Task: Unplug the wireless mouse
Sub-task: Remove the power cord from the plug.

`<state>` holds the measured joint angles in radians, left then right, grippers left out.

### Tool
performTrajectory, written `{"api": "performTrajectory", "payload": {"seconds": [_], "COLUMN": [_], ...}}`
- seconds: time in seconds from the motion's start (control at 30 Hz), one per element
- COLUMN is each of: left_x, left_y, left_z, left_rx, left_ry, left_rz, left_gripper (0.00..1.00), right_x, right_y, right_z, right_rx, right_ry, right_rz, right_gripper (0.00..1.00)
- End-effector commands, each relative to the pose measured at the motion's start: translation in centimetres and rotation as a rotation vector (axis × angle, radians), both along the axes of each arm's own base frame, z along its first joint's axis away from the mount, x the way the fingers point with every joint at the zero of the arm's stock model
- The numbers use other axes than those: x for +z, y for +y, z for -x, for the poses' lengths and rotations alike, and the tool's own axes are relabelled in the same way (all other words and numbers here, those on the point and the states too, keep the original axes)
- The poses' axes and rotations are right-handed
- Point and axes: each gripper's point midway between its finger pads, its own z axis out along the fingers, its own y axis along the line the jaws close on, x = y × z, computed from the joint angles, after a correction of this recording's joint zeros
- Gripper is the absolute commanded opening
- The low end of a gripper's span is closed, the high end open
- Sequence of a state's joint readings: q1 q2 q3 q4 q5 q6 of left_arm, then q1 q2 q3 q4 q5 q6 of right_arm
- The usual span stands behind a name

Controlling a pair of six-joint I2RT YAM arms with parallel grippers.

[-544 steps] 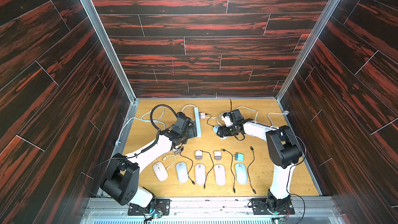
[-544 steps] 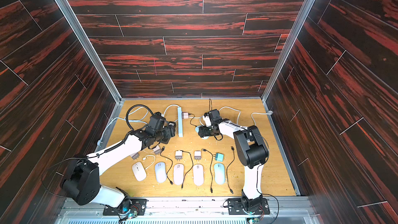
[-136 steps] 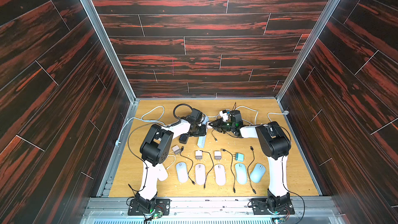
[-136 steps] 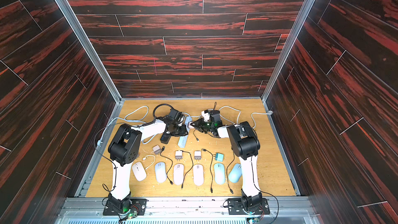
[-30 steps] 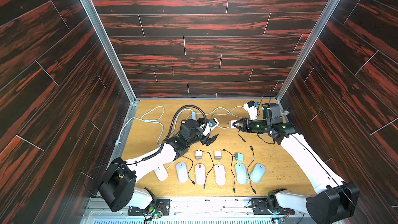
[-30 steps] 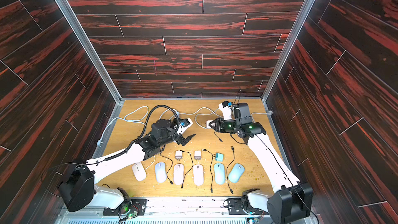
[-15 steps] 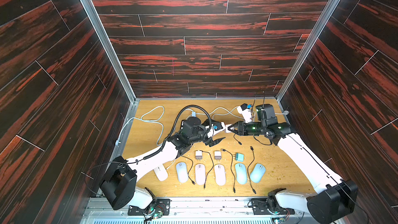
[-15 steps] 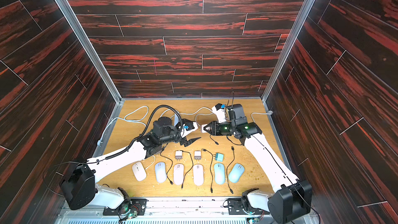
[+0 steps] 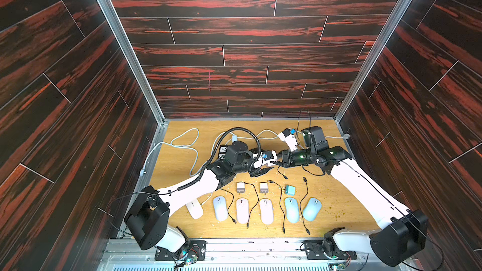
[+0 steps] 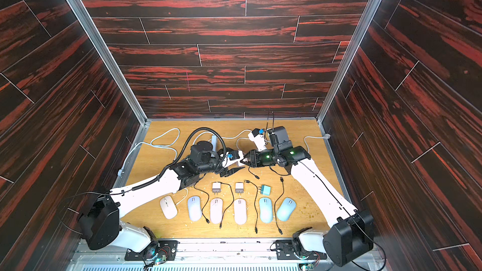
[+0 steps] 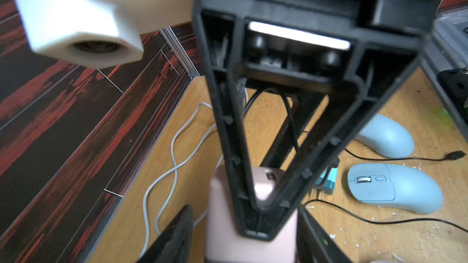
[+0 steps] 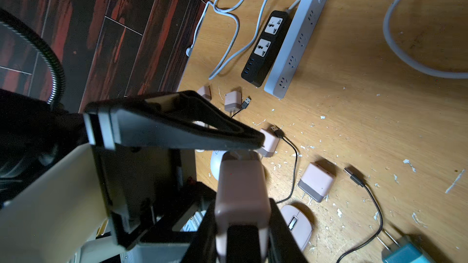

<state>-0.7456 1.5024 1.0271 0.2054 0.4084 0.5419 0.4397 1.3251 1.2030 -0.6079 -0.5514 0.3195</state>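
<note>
Right wrist: bare tabletop (image 12: pixel 367 112) beside strip (image 12: pixel 300 34)

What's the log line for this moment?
right gripper: shut on pink charger, lifted | left gripper: open, jaws either side of it | mice: six in a row on table

The walls (image 9: pixel 234 56) are almost black planks with red streaks, like wood grain. The table (image 9: pixel 339 204) is light yellow-brown wood, with small white crumbs on it. My arms (image 9: pixel 193 189) are white with black joints. The charger (image 12: pixel 240 193) I hold is pale pink. Of the mice (image 10: pixel 216 211), one is cream, one pale blue, two pink and two light blue. A second charger (image 10: pixel 265 190) is teal. The black strip (image 12: pixel 266 49) has white sockets and blue ports; the grey strip (image 12: pixel 298 36) has a row of socket holes. The thin cables (image 12: pixel 295 163) are black and the thick cord (image 12: pixel 387 31) is grey-white.
</note>
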Motion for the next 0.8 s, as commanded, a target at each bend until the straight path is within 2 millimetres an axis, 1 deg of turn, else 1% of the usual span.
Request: {"api": "performTrajectory", "payload": {"seconds": [0.0,0.1,0.23,0.33,0.37,0.4,0.43,0.5,0.53,0.57,0.6,0.63,0.77], "left_x": [1.3,1.3,1.3,1.5,1.5,1.5,1.5,1.3,1.4,1.3,1.2,1.1,1.2], "left_y": [-0.5,-0.5,-0.4,-0.4,-0.4,-0.4,-0.4,-0.3,-0.2,-0.1,-0.1,0.0,0.0], "left_z": [0.0,0.0,0.0,0.1,0.1,0.2,0.2,0.2,0.2,0.3,0.3,0.3,0.4], "left_rx": [-0.016,-0.016,-0.017,-0.020,-0.021,-0.022,-0.020,-0.020,-0.020,-0.020,-0.021,-0.019,-0.022], "left_ry": [-0.017,-0.015,-0.018,-0.023,-0.024,-0.024,-0.027,-0.029,-0.034,-0.038,-0.038,-0.039,-0.042], "left_rz": [0.022,0.021,0.020,0.023,0.022,0.021,0.021,0.014,0.012,0.009,0.006,0.004,0.002], "left_gripper": [0.57,0.50,0.38,0.21,0.14,0.08,0.00,0.00,0.00,0.00,0.00,0.00,0.00], "right_x": [0.8,0.9,0.9,1.2,1.3,1.5,1.7,2.0,2.2,2.3,2.5,2.6,2.7], "right_y": [0.7,0.9,0.9,0.7,0.5,0.3,0.1,-0.4,-0.7,-1.1,-1.4,-1.6,-2.1], "right_z": [0.1,0.1,0.1,-0.1,-0.2,-0.3,-0.3,-0.5,-0.6,-0.7,-0.7,-0.7,-0.4], "right_rx": [0.034,0.041,0.039,0.024,0.014,0.004,-0.006,-0.037,-0.053,-0.071,-0.083,-0.093,-0.105], "right_ry": [-0.005,0.001,-0.003,-0.030,-0.044,-0.056,-0.071,-0.100,-0.117,-0.135,-0.148,-0.160,-0.169], "right_rz": [-0.022,-0.024,-0.020,-0.013,-0.007,-0.003,0.001,0.018,0.023,0.031,0.033,0.034,0.020], "right_gripper": [0.00,0.00,0.00,0.00,0.04,0.11,0.20,0.43,0.52,0.58,0.61,0.63,0.63]}}
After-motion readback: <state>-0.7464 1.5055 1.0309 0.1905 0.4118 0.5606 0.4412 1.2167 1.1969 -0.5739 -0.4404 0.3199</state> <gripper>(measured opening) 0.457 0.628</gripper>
